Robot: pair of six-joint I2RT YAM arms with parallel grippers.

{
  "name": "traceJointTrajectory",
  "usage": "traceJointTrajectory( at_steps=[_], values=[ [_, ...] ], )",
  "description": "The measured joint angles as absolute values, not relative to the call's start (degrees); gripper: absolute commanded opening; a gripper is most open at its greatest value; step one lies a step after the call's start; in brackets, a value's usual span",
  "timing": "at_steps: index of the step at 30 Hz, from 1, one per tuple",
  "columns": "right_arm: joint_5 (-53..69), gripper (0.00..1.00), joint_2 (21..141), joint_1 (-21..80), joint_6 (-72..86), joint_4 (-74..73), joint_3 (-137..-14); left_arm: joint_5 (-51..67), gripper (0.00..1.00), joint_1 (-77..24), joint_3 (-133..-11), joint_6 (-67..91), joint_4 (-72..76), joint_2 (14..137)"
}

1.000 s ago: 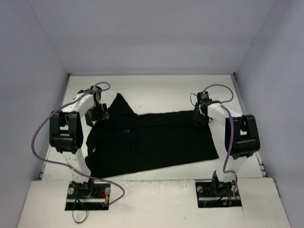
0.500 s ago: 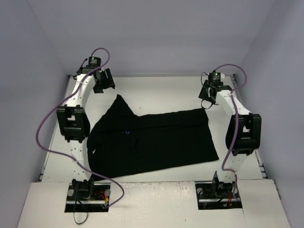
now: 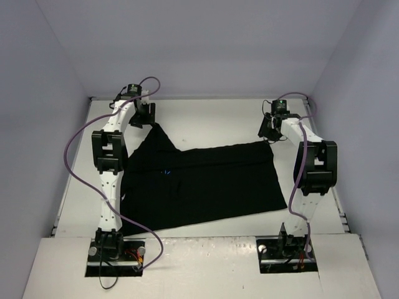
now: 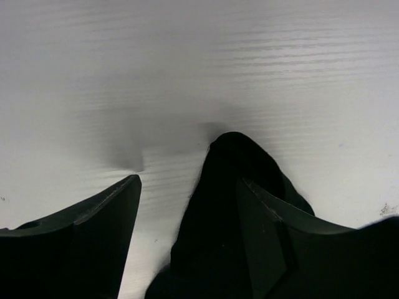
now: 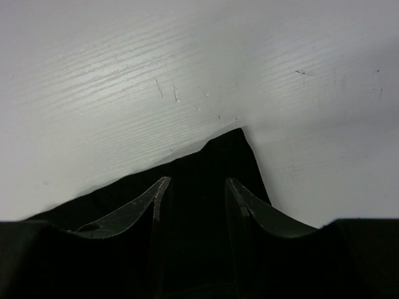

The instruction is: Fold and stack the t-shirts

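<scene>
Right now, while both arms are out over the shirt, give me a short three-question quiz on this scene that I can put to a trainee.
1. True or false: the left gripper and the right gripper both stand with their jaws apart.
2. Which part of the shirt does the right gripper hang over? A, its far right corner. B, its near left corner. C, its middle.
3. What colour is the small mark on the shirt?

Key: 1, true. 2, A. 3, blue.
</scene>
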State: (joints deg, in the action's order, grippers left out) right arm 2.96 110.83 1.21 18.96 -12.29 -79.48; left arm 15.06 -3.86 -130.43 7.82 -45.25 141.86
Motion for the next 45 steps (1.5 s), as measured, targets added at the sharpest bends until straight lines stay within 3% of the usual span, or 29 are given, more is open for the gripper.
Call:
traceJointTrajectory(
  at_steps=[14, 18, 26, 29, 31, 32, 45],
  values=[
    [5.70, 0.37, 109.26, 1.15, 18.55, -12.29, -75.29, 19.79, 0.49, -4.51, -131.50, -4.81, -41.59, 144.30],
    [6.73, 0.37, 108.08, 1.15, 18.57, -12.27, -75.03, 20.56, 0.33, -5.49, -132.85, -7.07, -40.40, 145.35],
    [7.92, 0.37, 107.24, 1.15, 19.16, -12.25, -74.63, 22.62, 0.31, -6.94, -133.73, -10.06, -39.58, 146.16],
    [8.21, 0.37, 107.24, 1.15, 19.46, -12.27, -74.38, 23.37, 0.17, -7.03, -133.73, -10.69, -39.59, 146.17],
    [8.38, 0.37, 107.24, 1.15, 19.60, -12.26, -74.29, 23.90, 0.02, -7.03, -133.71, -11.01, -39.64, 146.19],
    [8.42, 0.37, 107.24, 1.15, 19.67, -12.25, -74.24, 24.09, 0.00, -7.03, -133.71, -11.08, -39.64, 146.23],
    [7.55, 0.37, 107.24, 1.15, 19.62, -12.26, -74.06, 23.73, 0.00, -6.32, -130.80, -5.50, -38.47, 144.70]
  ],
)
